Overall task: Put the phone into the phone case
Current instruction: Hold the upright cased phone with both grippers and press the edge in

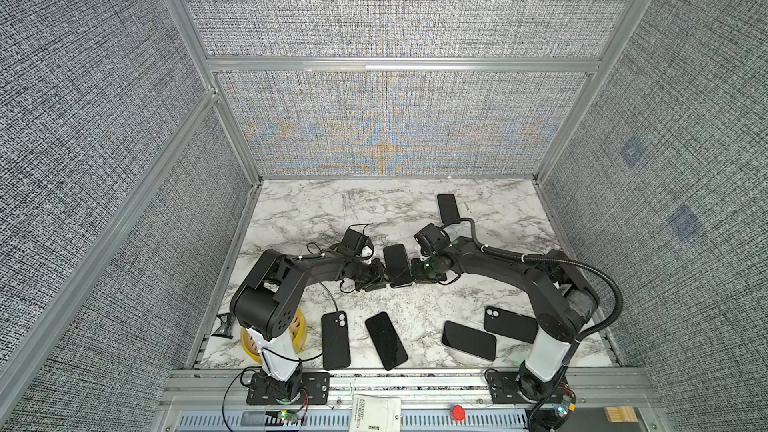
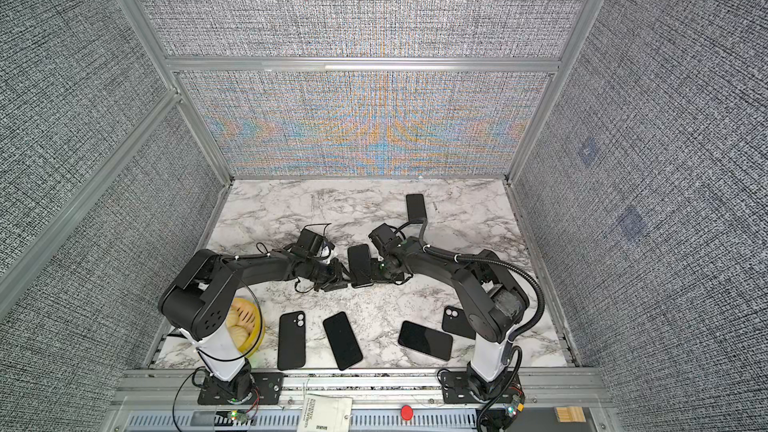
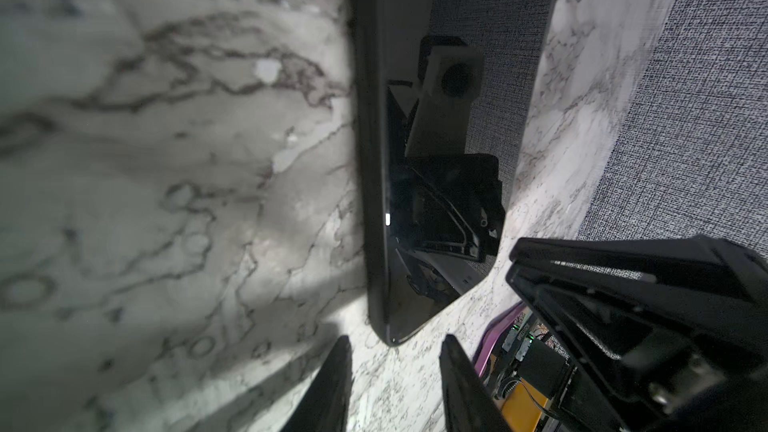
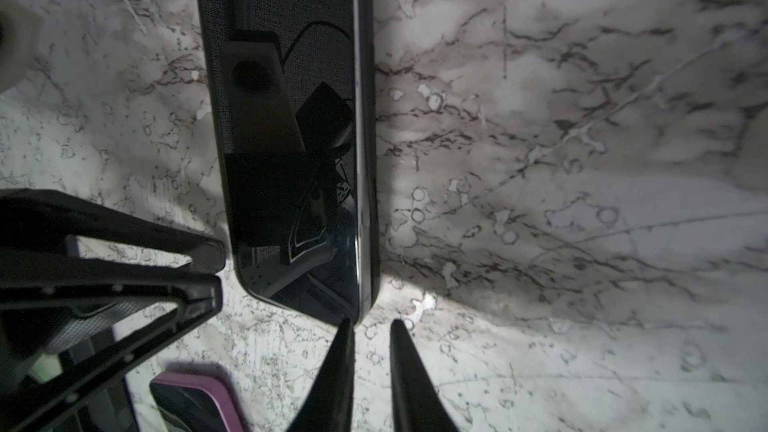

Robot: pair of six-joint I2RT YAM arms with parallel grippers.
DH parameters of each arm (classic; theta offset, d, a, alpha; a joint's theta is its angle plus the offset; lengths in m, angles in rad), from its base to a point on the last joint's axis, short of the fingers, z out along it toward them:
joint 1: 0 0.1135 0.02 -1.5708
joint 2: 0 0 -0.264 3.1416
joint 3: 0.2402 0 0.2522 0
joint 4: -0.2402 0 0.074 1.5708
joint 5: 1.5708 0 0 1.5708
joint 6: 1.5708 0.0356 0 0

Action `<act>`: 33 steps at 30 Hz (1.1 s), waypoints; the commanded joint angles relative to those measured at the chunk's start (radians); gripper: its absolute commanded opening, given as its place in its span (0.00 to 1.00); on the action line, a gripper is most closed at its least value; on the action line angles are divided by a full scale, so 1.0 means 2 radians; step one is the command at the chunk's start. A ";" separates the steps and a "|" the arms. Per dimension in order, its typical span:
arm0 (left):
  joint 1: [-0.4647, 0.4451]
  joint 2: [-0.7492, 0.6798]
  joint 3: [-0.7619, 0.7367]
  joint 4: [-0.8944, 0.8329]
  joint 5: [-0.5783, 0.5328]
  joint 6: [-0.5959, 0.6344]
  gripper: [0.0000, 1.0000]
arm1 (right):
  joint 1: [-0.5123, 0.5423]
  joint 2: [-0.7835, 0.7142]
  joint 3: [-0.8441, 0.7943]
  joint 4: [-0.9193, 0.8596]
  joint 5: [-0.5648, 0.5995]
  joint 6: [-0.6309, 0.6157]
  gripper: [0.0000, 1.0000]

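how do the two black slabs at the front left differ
The left slab shows two round camera spots and lies straight; the right slab shows a plain face and lies slanted. Both are black, flat on the table, not touching.

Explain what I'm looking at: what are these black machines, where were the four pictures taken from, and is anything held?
Two black robot arms stand at a marble table. Two pictures look down from overhead, nearly alike; the other two come from cameras on each arm's wrist. A dark phone lies flat in the middle. The left gripper and right gripper flank it, both open, holding nothing. Nearer the arms' bases lie spare phones and a case with camera holes.
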 commanded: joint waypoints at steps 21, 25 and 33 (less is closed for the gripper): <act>-0.001 0.031 0.003 0.029 0.015 -0.006 0.37 | 0.003 0.032 0.005 0.028 -0.034 0.018 0.11; 0.000 0.034 0.005 0.029 0.016 -0.006 0.36 | 0.003 0.039 0.003 0.029 -0.043 0.019 0.10; 0.000 0.035 0.010 0.025 0.015 -0.004 0.36 | 0.002 0.039 -0.008 0.029 -0.052 0.021 0.09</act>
